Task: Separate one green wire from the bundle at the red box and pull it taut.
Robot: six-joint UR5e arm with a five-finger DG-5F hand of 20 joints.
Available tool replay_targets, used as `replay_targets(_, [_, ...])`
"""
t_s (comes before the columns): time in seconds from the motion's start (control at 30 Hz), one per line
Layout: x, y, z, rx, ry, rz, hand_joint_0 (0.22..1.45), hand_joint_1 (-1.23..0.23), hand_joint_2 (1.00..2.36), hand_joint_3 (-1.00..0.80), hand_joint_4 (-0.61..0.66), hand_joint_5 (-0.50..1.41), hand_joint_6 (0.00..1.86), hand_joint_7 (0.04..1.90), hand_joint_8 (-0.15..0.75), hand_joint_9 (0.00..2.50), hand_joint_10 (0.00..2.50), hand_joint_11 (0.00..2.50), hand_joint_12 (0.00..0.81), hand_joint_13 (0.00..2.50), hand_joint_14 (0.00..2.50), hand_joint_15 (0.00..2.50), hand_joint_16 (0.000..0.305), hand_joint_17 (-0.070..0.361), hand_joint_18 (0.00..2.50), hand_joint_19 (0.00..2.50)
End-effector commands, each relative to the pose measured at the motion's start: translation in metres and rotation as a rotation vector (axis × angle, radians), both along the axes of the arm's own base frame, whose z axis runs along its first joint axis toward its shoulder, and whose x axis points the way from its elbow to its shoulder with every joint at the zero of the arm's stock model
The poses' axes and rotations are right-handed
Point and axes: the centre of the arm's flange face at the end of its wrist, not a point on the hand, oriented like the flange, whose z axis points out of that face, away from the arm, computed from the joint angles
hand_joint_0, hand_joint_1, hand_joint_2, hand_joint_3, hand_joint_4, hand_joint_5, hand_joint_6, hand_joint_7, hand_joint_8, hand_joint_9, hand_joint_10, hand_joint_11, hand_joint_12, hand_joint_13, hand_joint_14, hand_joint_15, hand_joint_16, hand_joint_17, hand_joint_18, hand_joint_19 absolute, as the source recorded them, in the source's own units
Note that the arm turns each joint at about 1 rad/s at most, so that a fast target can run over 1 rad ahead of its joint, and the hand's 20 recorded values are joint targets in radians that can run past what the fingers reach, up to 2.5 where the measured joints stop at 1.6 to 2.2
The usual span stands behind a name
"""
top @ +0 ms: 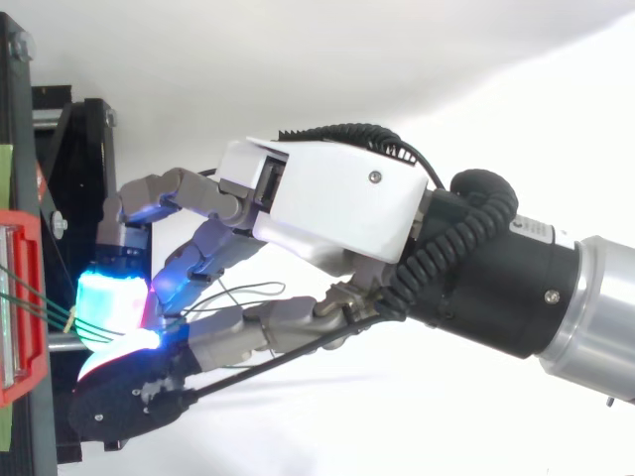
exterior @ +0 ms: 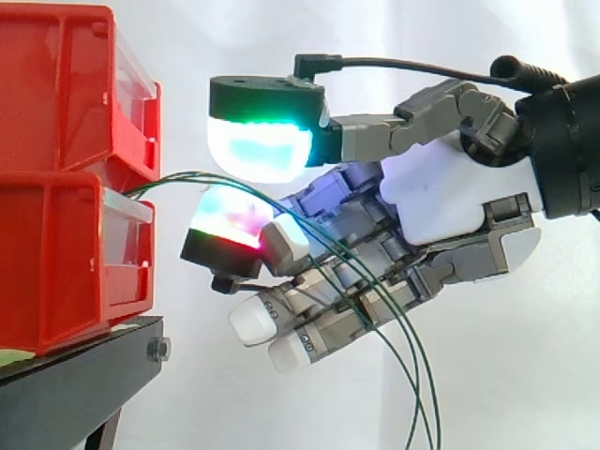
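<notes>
Evidently the separating step is in hand. The green wires [exterior: 178,176] leave the gap between the stacked red bins [exterior: 56,262], arc rightward and drop across the hand [exterior: 441,202]. Its fingers are half curled. The upper glowing pad [exterior: 258,145] and lower pad [exterior: 230,220] bracket the strands with a slim gap, nothing clamped. Next, by this look, the pads must close on just 1 wire, let the others slip free, then draw away from the bins until it runs straight.
</notes>
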Motion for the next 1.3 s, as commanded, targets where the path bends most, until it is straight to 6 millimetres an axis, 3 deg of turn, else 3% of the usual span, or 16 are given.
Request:
replay_targets(0.0, [0.0002, 0.0005, -0.0002, 0.000, -0.001, 0.001, 0.66, -0.77, 1.00, -0.47, 0.26, -0.20, 0.84, 1.20, 0.371, 0.98, 0.02, 1.07, 0.434, 0.86, 0.01, 0.35, 0.048, 0.108, 0.71, 0.38])
replay_targets(0.13, [0.0002, 0.0005, -0.0002, 0.000, -0.001, 0.001, 0.66, -0.77, 1.01, -0.38, 0.21, -0.20, 0.84, 1.24, 0.373, 0.99, 0.02, 1.07, 0.437, 0.87, 0.01, 0.34, 0.048, 0.109, 0.72, 0.38])
replay_targets(0.27, [0.0002, 0.0005, -0.0002, 0.000, -0.001, 0.001, 0.72, -0.86, 1.02, -0.29, 0.20, -0.21, 0.85, 1.20, 0.367, 0.95, 0.02, 1.06, 0.435, 0.86, 0.01, 0.34, 0.048, 0.109, 0.72, 0.36])
replay_targets(0.47, [0.0002, 0.0005, 0.0004, 0.000, -0.001, 0.001, 0.81, -0.91, 1.00, -0.50, 0.24, -0.22, 0.86, 1.21, 0.352, 0.93, 0.02, 1.07, 0.421, 0.86, 0.01, 0.35, 0.047, 0.107, 0.73, 0.35])
replay_targets(0.53, [0.0002, 0.0005, 0.0004, 0.000, -0.001, 0.001, 0.80, -0.92, 1.00, -0.50, 0.24, -0.22, 0.86, 1.21, 0.351, 0.93, 0.02, 1.06, 0.420, 0.86, 0.01, 0.35, 0.047, 0.106, 0.74, 0.34])
replay_targets(0.7, [0.0000, 0.0004, 0.0003, 0.000, 0.000, 0.001, 0.64, -0.92, 1.00, -0.50, 0.25, -0.22, 0.84, 1.19, 0.348, 0.90, 0.02, 1.05, 0.420, 0.85, 0.01, 0.35, 0.047, 0.107, 0.74, 0.36])
replay_targets(0.83, [0.0002, 0.0005, 0.0004, 0.000, -0.001, 0.001, 0.52, -0.81, 1.00, -0.50, 0.27, -0.21, 0.82, 1.13, 0.375, 0.93, 0.01, 1.05, 0.447, 0.86, 0.01, 0.35, 0.051, 0.115, 0.76, 0.39])
replay_targets(0.97, [0.0002, 0.0005, 0.0016, 0.001, -0.004, 0.001, 0.60, -0.66, 1.00, -0.50, 0.25, -0.19, 0.79, 1.20, 0.363, 0.94, 0.02, 1.03, 0.436, 0.86, 0.01, 0.36, 0.048, 0.108, 0.75, 0.41])
replay_targets(1.27, [-0.0002, -0.0008, 0.0015, 0.002, -0.002, -0.001, 0.66, -0.77, 1.02, -0.31, 0.23, -0.21, 0.83, 1.21, 0.363, 0.91, 0.02, 1.03, 0.438, 0.86, 0.01, 0.36, 0.049, 0.109, 0.76, 0.40])
